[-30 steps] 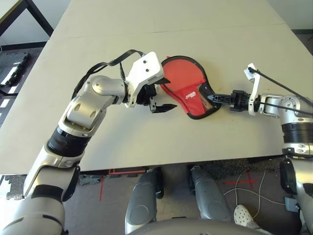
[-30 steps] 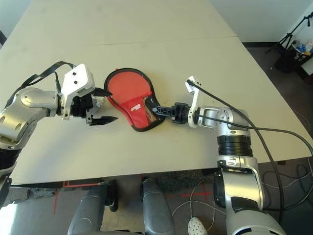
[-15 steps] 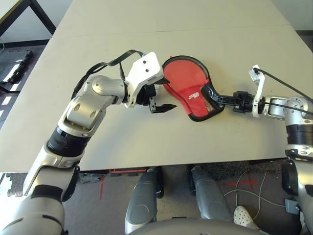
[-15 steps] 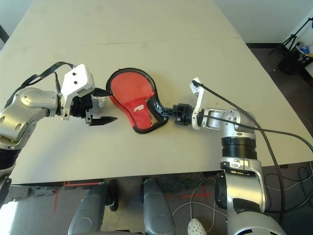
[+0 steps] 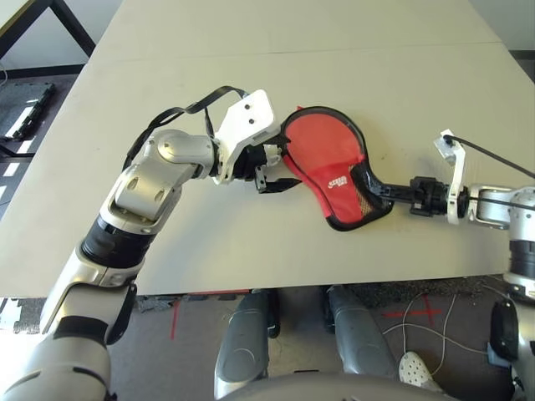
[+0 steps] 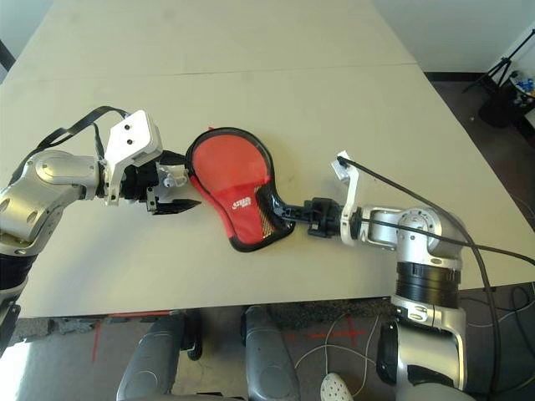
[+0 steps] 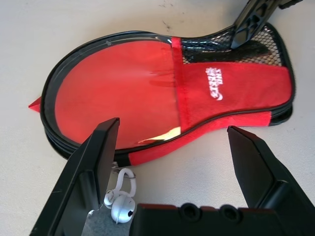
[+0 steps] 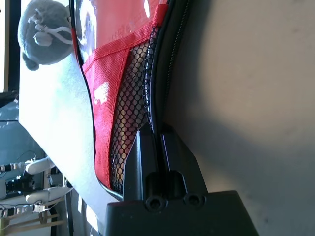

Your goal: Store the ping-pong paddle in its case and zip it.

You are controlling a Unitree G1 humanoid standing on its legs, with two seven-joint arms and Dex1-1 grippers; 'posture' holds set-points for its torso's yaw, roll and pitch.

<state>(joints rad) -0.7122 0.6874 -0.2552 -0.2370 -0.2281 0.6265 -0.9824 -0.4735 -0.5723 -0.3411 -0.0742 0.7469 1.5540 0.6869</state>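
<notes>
I see the red case (image 5: 334,167) lying flat on the beige table (image 5: 251,50), between my two arms. Its round end points to my left arm and its narrow end, with the black mesh patch (image 7: 261,42) and the white logo (image 5: 338,181), points to my right arm. The case looks closed along the side that I can see in the left wrist view, but I cannot tell if the zipper is closed all the way around. The paddle itself I cannot make out; if it is inside the case, the pictures do not tell me.

My right gripper (image 5: 393,192) has its two black fingers pressed together on the black edge of the case at the narrow end, beside the mesh. In the right wrist view the fingers (image 8: 147,152) are tight against each other with the edge of the case pinched between them.

My left gripper (image 5: 272,171) is just beside the round end of the case, with its fingers spread wide apart and nothing held between them. One finger (image 7: 88,167) is near the rim of the case, but I cannot tell if it touches. The small grey-white plush charm (image 6: 173,176) lies at the round end, close to this gripper.
</notes>
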